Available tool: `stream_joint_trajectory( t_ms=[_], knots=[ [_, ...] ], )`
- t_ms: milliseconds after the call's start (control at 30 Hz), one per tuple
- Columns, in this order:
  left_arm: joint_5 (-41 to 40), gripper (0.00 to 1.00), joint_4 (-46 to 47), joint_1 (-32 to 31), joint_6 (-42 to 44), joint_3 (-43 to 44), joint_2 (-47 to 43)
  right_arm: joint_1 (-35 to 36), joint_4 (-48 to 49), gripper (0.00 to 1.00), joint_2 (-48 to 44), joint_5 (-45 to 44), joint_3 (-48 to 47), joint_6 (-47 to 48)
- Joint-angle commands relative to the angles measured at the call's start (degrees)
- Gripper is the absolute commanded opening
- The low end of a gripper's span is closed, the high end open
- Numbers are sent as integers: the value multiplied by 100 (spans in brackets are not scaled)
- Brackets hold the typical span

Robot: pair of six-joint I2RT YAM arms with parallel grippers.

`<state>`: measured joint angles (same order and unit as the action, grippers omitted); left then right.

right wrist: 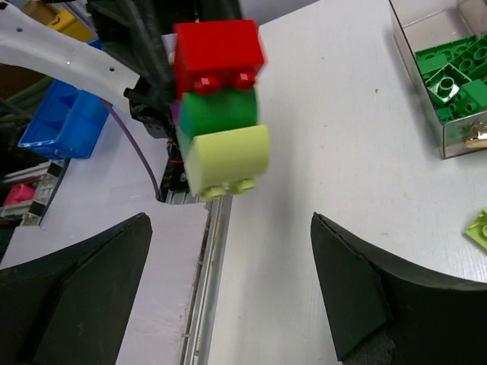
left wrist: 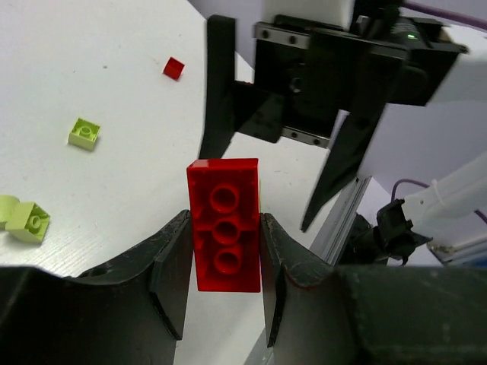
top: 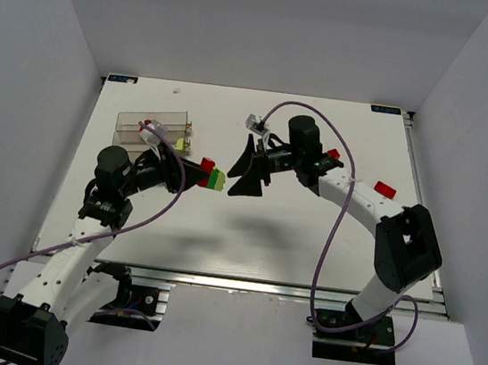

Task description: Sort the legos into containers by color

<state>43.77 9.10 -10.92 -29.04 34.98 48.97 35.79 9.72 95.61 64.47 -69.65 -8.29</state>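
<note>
My left gripper [top: 198, 175] [left wrist: 224, 222] is shut on a stack of legos [top: 213, 178] held above the table. The stack's red brick [left wrist: 224, 190] [right wrist: 217, 52] sits between the fingers, with a dark green brick [right wrist: 220, 111] and a lime brick [right wrist: 227, 158] beyond it. My right gripper [top: 239, 171] [right wrist: 228, 293] faces the stack's lime end, open wide and not touching it. The clear container [top: 152, 124] [right wrist: 426, 46] stands at the back left; one compartment holds several green bricks [right wrist: 453, 76].
Loose lime bricks [left wrist: 84, 133] [left wrist: 29, 222] and a small red brick [left wrist: 173, 68] lie on the table. Two red bricks [top: 385, 190] [top: 332, 154] lie near the right arm. A blue bin [right wrist: 61, 122] sits beyond the table's edge.
</note>
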Motion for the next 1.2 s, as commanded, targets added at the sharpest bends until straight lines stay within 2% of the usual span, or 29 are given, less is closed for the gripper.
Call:
stream_joint_trajectory(
  t_ms=[0,233,567,733,767,1033,1133,1167],
  knots=[
    [290,0,197,19,311,-176,-168,24,592,89,62,242,-321,-488],
    [246,0,241,19,223,-316,-283,156,1242,89,256,329,-436,-1156],
    [211,0,469,19,39,-343,-256,490,1471,82,405,207,-444,-1508],
    [229,0,443,19,12,-352,-274,517,1525,75,520,206,-541,-1570],
    [220,0,461,19,3,-360,-283,517,1533,70,546,224,-576,-1579],
    [211,0,672,19,-146,-396,-230,543,1814,53,599,303,-620,-1728],
    [220,0,672,19,-146,-378,-204,543,1937,41,634,347,-629,-1807],
    [229,0,672,19,-146,-378,-195,552,1964,34,643,373,-620,-1825]
  ],
)
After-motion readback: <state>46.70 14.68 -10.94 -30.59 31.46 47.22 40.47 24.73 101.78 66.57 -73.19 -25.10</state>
